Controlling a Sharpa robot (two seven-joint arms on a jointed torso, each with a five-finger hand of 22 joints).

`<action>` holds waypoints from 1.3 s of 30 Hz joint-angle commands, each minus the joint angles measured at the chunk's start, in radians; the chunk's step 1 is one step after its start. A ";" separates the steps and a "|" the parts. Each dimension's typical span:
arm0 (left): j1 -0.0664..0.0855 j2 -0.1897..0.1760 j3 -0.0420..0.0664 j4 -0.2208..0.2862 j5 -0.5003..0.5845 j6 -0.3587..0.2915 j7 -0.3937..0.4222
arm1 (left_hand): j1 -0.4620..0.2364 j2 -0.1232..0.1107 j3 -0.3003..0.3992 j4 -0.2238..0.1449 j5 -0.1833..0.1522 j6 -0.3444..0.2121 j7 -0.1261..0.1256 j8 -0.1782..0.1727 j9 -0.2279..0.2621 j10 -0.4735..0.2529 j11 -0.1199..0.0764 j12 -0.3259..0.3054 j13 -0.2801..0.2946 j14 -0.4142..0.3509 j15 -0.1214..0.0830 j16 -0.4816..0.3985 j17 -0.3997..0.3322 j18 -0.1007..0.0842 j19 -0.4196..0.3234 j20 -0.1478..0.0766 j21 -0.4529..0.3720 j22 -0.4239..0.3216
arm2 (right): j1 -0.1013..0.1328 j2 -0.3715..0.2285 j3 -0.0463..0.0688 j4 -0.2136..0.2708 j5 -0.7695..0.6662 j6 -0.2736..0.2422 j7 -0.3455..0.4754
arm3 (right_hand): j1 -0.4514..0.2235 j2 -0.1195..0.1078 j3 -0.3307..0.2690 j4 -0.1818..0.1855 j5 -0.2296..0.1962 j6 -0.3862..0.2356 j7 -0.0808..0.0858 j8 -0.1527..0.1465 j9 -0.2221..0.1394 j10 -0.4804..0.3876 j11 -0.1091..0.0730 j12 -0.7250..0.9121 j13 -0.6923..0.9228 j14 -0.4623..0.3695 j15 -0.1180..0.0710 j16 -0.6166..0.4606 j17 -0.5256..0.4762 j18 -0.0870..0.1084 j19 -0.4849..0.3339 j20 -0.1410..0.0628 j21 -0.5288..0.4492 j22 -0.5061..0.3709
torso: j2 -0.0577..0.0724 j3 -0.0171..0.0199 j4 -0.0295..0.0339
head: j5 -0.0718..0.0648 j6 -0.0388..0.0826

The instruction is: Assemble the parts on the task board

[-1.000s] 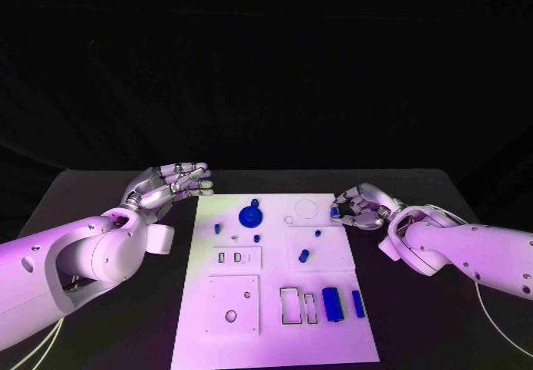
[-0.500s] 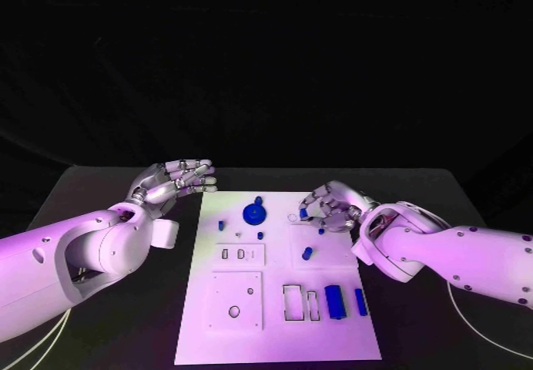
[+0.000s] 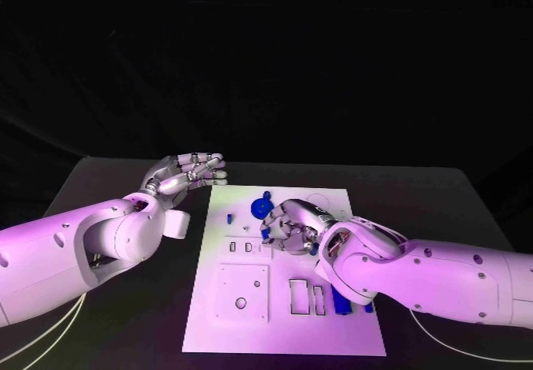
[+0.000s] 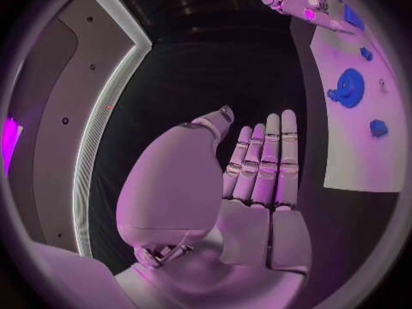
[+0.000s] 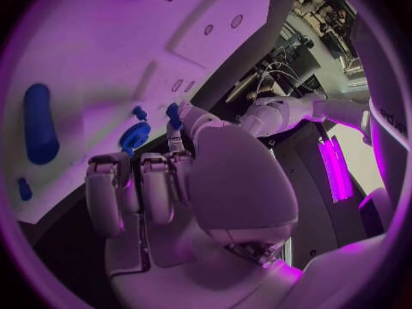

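Head view: task board (image 3: 239,308), white, centre of the black table (image 3: 444,193). Left hand (image 3: 186,176) just off the board's far left corner, fingers nearly straight, holding nothing. Right hand (image 3: 291,227) over the board's middle, beside the blue round part (image 3: 259,208).

Left wrist view: left hand (image 4: 257,178) fingers straight, pressed side by side, empty.

Right wrist view: right hand (image 5: 163,185) pinches a small blue part (image 5: 174,114) at its fingertips; blue oblong part (image 5: 38,123) lies on the board.

White task board (image 3: 222,316); blue parts (image 3: 259,208); table (image 3: 111,185) seemingly black.
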 commanded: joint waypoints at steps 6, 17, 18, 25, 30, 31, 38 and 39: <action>0.000 0.005 0.000 0.000 -0.011 0.017 -0.008 | -0.010 -0.004 -0.005 0.002 -0.003 0.002 0.015 -0.004 0.002 0.004 0.003 -0.002 0.001 -0.002 0.002 -0.007 0.002 0.007 -0.009 -0.001 -0.005 -0.001 | -0.025 0.051 -0.001 -0.042 -0.103 0.012 -0.072 | -0.022 -0.007 0.010 0.002 0.002 0.016 -0.010 0.022 0.008 0.003 -0.007 -0.001 0.126 0.081 -0.007 -0.001 0.169 -0.011 0.080 -0.009 0.000 0.240 | 0.003 0.0012 0.0010 | 0.010 -0.007; 0.000 0.005 0.000 -0.001 -0.013 0.018 -0.013 | -0.010 -0.004 -0.005 0.002 -0.003 0.002 0.015 -0.004 0.002 0.004 0.003 -0.002 0.001 -0.002 0.002 -0.007 0.002 0.007 -0.009 -0.001 -0.005 -0.001 | -0.045 0.091 -0.001 -0.069 -0.133 0.012 -0.084 | -0.038 -0.017 0.014 0.003 0.001 0.014 -0.010 0.025 0.009 0.003 -0.008 -0.003 0.126 0.081 -0.008 -0.001 0.168 -0.011 0.080 -0.011 -0.001 0.240 | 0.002 0.0012 -0.0014 | 0.018 -0.012; 0.000 0.006 0.000 -0.001 -0.013 0.018 -0.013 | -0.010 -0.004 -0.005 0.002 -0.003 0.002 0.015 -0.004 0.002 0.004 0.003 -0.002 0.001 -0.002 0.002 -0.007 0.002 0.007 -0.009 -0.001 -0.005 -0.001 | -0.046 0.094 -0.001 -0.070 -0.134 0.013 -0.084 | -0.041 -0.018 0.014 0.004 0.001 0.014 -0.010 0.025 0.009 0.004 -0.008 -0.003 0.126 0.081 -0.008 -0.002 0.167 -0.011 0.080 -0.011 -0.001 0.239 | 0.001 0.0011 -0.0012 | 0.019 -0.012; 0.000 0.005 0.000 0.000 -0.014 0.018 -0.015 | -0.010 -0.004 -0.005 0.002 -0.003 0.002 0.015 -0.004 0.002 0.004 0.003 -0.002 0.001 -0.002 0.002 -0.007 0.002 0.007 -0.009 -0.001 -0.005 -0.001 | -0.054 0.101 -0.001 -0.074 -0.137 0.017 -0.085 | -0.045 -0.022 0.015 0.004 0.001 0.013 -0.010 0.026 0.009 0.004 -0.008 -0.002 0.126 0.081 -0.009 -0.002 0.167 -0.011 0.080 -0.011 0.000 0.240 | 0.001 0.0003 -0.0003 | 0.021 -0.016; 0.000 0.002 0.000 0.000 -0.014 0.018 -0.016 | -0.010 -0.004 -0.005 0.002 -0.003 0.002 0.015 -0.004 0.002 0.004 0.003 -0.002 0.001 -0.002 0.002 -0.007 0.002 0.007 -0.009 -0.001 -0.005 -0.001 | -0.056 0.102 -0.001 -0.074 -0.138 0.020 -0.087 | -0.050 -0.026 0.016 0.004 0.001 0.011 -0.010 0.026 0.008 0.004 -0.008 -0.003 0.126 0.081 -0.009 -0.002 0.166 -0.011 0.080 -0.011 -0.001 0.239 | 0.001 -0.0003 -0.0006 | 0.022 -0.016; 0.000 0.002 0.000 0.000 -0.014 0.018 -0.016 | -0.010 -0.004 -0.005 0.002 -0.003 0.002 0.015 -0.004 0.002 0.004 0.003 -0.002 0.001 -0.002 0.002 -0.007 0.002 0.007 -0.009 -0.001 -0.005 -0.001 | -0.057 0.103 -0.001 -0.075 -0.138 0.022 -0.087 | -0.050 -0.026 0.016 0.004 0.001 0.011 -0.010 0.026 0.008 0.004 -0.008 -0.003 0.126 0.081 -0.009 -0.002 0.166 -0.011 0.080 -0.011 -0.001 0.239 | 0.001 -0.0001 -0.0006 | 0.022 -0.016; 0.000 0.001 0.000 0.000 -0.014 0.019 -0.017 | -0.010 -0.004 -0.005 0.002 -0.003 0.002 0.015 -0.004 0.002 0.004 0.003 -0.002 0.001 -0.002 0.002 -0.007 0.002 0.007 -0.009 -0.001 -0.005 -0.001 | -0.060 0.107 -0.001 -0.078 -0.140 0.037 -0.093 | -0.058 -0.034 0.016 0.004 0.001 0.008 -0.009 0.026 0.008 0.003 -0.007 -0.004 0.125 0.080 -0.008 -0.003 0.164 -0.011 0.080 -0.012 -0.002 0.239 | 0.001 0.0002 0.0001 | 0.023 -0.017; 0.000 0.001 0.000 0.000 -0.014 0.020 -0.017 | -0.010 -0.004 -0.005 0.002 -0.003 0.002 0.015 -0.004 0.002 0.004 0.003 -0.002 0.001 -0.002 0.002 -0.007 0.002 0.007 -0.009 -0.001 -0.005 -0.001 | -0.060 0.106 -0.001 -0.078 -0.142 0.037 -0.095 | -0.060 -0.036 0.017 0.004 0.001 0.008 -0.009 0.026 0.008 0.003 -0.007 -0.005 0.125 0.080 -0.008 -0.003 0.164 -0.011 0.079 -0.012 -0.003 0.239 | 0.001 0.0002 0.0002 | 0.023 -0.017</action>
